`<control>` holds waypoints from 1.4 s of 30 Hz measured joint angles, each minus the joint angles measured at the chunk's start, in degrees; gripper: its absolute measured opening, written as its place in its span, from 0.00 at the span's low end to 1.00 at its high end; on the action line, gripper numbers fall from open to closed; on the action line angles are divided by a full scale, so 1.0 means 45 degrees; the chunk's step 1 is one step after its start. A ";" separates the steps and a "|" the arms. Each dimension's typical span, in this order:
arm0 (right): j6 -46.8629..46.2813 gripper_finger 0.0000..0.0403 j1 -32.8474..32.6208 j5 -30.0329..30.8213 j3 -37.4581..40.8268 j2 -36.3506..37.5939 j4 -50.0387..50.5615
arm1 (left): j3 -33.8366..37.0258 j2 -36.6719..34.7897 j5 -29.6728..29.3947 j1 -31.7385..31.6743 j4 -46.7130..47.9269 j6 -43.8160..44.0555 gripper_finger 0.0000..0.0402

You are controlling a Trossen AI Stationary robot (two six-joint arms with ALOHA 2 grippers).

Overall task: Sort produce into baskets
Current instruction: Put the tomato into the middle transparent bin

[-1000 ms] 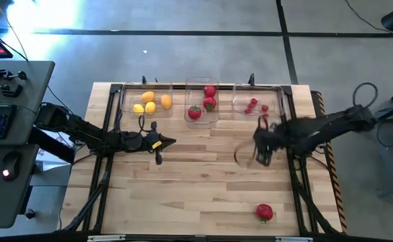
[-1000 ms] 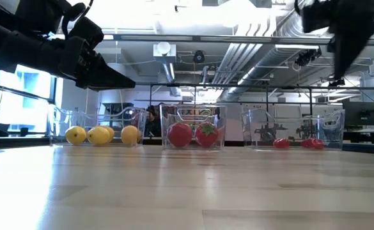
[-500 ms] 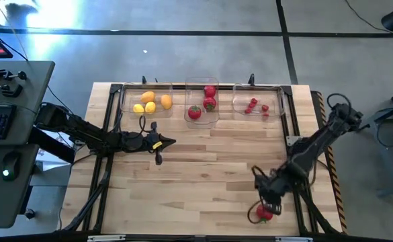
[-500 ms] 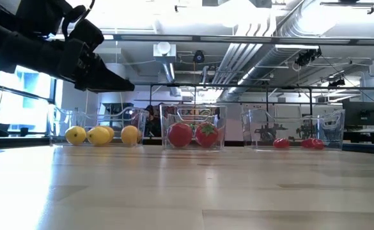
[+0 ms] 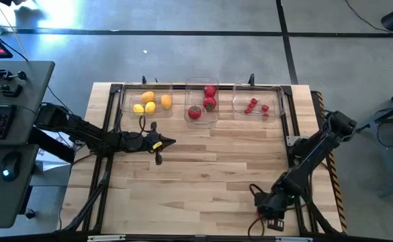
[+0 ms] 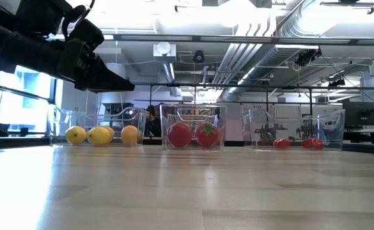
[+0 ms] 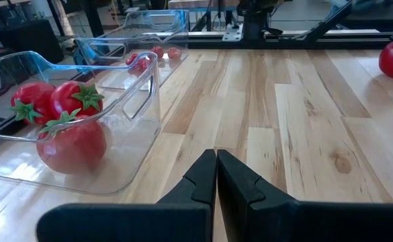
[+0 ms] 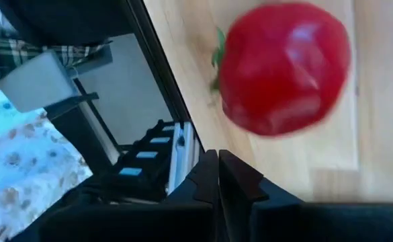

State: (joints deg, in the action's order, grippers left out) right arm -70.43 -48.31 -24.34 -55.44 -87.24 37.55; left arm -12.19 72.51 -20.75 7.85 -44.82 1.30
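The last loose red tomato (image 8: 283, 67) lies near the table's (image 5: 203, 168) front edge, seemingly just ahead of the right gripper (image 8: 217, 176), whose fingers are pressed together, far nearer than the equally closed left gripper (image 7: 216, 176) waiting beside the middle basket (image 7: 125, 144).

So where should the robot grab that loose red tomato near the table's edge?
Probably around the round middle of the tomato, coming down from above: it is smooth and ball-shaped, lying loose on the table. The right gripper beside it is shut, so open first.
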 joint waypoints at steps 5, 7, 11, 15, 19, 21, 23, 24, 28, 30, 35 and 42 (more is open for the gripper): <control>0.0364 0.00 0.0114 -0.0472 0.0000 -0.0916 -0.1068 | 0.0000 0.0000 0.0000 0.0001 0.0001 0.0020 0.00; 0.0742 0.00 0.0174 -0.0496 0.0000 -0.1248 -0.1506 | 0.0000 0.0000 0.0000 -0.0001 -0.0002 -0.0024 0.00; 0.1701 0.00 0.0353 -0.0155 0.0000 -0.1711 -0.1772 | 0.0000 0.0000 -0.0153 -0.0117 -0.0034 -0.0081 0.00; 0.2553 0.00 0.0522 0.0881 0.0000 -0.1778 -0.1498 | 0.0000 0.0000 -0.0171 -0.0198 -0.0047 0.0056 0.00; 0.3355 0.00 0.0763 0.1971 0.0000 -0.1778 -0.1498 | 0.0000 0.0000 -0.0173 -0.0198 -0.0067 0.0126 0.00; 0.3758 0.00 0.0958 0.2475 0.0000 -0.1778 -0.1478 | 0.0000 0.0000 -0.0169 -0.0198 -0.0067 0.0126 0.00; 0.4257 0.00 0.1207 0.2931 0.0000 -0.1778 -0.1418 | 0.0000 0.0000 -0.0100 -0.0198 -0.0040 0.0126 0.00; 0.4498 0.00 0.1339 0.3144 0.0000 -0.1778 -0.1363 | 0.0000 0.0000 -0.0087 -0.0198 -0.0021 0.0126 0.00; 0.5091 0.00 0.1874 0.3752 0.0000 -0.1778 -0.0854 | 0.0000 0.0000 -0.0068 -0.0203 -0.0017 0.0117 0.00; 0.5256 0.00 0.2092 0.4004 0.0000 -0.1778 -0.0545 | 0.0000 0.0000 -0.0068 -0.0203 -0.0018 0.0117 0.00; 0.5747 0.01 0.2440 0.4142 -0.0111 -0.1778 -0.0247 | 0.0000 0.0000 -0.0063 -0.0203 -0.0016 0.0121 0.00; 0.5662 0.15 0.2401 0.4508 -0.1674 -0.1774 0.1901 | 0.0000 0.0000 -0.0058 -0.0203 -0.0011 0.0228 0.00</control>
State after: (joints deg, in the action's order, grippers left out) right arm -44.95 -37.51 -4.05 -62.97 -95.22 46.10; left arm -12.19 72.51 -21.02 6.94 -44.87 2.33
